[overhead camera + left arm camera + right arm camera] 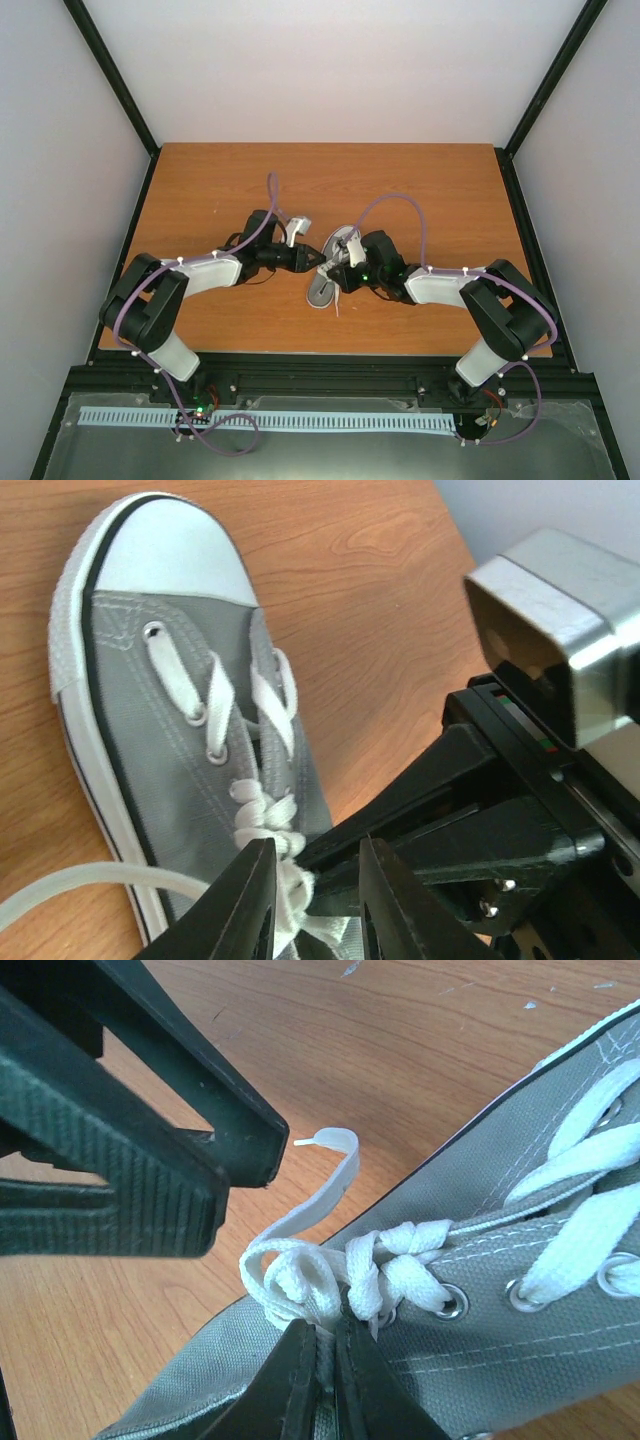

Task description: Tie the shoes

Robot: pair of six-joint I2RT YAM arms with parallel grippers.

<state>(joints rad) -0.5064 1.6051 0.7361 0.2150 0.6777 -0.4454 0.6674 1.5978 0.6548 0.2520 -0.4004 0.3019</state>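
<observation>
The sneaker (150,680) lies at the centre of the table (230,180), between the two arms. The right gripper (322,1330) is pressed together, pinching the laces (385,1270) at the knot. The left gripper (317,848) stands slightly spread beside the knot, holding nothing. The loose lace end (325,1140) lies near its fingertips.
</observation>
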